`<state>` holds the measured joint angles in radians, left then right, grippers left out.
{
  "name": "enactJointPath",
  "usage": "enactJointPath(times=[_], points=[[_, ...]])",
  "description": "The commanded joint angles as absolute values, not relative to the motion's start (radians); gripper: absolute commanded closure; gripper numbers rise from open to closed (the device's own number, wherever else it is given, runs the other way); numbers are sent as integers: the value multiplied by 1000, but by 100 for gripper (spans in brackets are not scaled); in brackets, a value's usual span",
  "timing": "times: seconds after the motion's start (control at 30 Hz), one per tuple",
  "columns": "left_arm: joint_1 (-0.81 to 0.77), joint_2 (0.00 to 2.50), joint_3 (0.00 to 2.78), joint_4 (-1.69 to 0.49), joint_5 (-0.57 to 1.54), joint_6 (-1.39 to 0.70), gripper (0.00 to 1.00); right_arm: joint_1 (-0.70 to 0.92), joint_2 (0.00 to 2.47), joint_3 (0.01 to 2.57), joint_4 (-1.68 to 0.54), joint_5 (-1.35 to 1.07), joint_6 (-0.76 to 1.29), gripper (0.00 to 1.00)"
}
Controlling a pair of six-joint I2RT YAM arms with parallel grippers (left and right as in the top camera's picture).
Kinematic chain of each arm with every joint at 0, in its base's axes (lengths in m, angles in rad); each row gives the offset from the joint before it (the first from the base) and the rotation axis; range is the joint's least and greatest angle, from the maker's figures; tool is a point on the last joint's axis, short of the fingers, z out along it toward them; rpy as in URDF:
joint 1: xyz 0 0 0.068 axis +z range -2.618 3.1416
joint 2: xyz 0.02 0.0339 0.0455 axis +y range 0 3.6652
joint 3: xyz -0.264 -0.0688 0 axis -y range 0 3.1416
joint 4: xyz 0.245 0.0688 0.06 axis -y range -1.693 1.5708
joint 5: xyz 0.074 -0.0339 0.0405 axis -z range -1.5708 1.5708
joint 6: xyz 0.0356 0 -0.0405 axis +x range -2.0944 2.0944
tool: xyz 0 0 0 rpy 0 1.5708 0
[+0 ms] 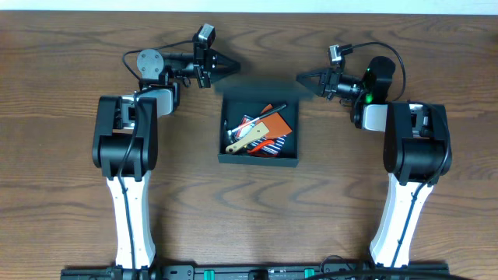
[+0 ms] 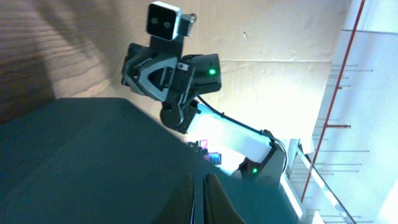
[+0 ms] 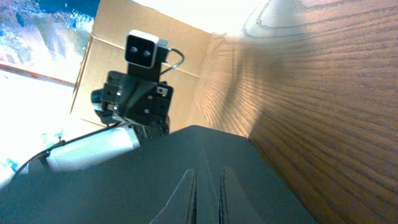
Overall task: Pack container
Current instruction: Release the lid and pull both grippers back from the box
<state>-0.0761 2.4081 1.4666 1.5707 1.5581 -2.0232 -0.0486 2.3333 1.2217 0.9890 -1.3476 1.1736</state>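
Note:
The dark teal container (image 1: pixel 259 161) sits open at the table's middle. It holds several tools, among them a wooden-handled one (image 1: pixel 247 140) and an orange piece (image 1: pixel 277 117). Its flap lid (image 1: pixel 261 85) stands raised along the far edge. My left gripper (image 1: pixel 236 68) is at the lid's far left corner and my right gripper (image 1: pixel 299 77) at its far right corner. In the left wrist view the fingers (image 2: pixel 200 199) are shut against the lid's teal outer face (image 2: pixel 93 162). In the right wrist view the fingers (image 3: pixel 205 199) are nearly together over the same face (image 3: pixel 155 168).
Brown wood table (image 1: pixel 70 194) lies all round the box. Each wrist view shows the opposite arm's wrist and camera, the right arm (image 2: pixel 168 68) and the left arm (image 3: pixel 134 93). A cardboard wall stands behind the table.

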Motion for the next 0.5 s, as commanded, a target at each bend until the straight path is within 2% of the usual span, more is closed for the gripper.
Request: enactJointPath(times=[0.0, 0.33, 0.47], points=[[-80, 2360, 1470, 1588, 1573, -2073, 95, -54, 2342, 1227, 991, -1358, 1182, 96], [-67, 2357, 1470, 1561, 1573, -1963, 94, -54, 2342, 1227, 991, -1352, 1201, 96], [-66, 2357, 1470, 1390, 1572, -1783, 95, -51, 2342, 1227, 991, -1345, 1201, 95]])
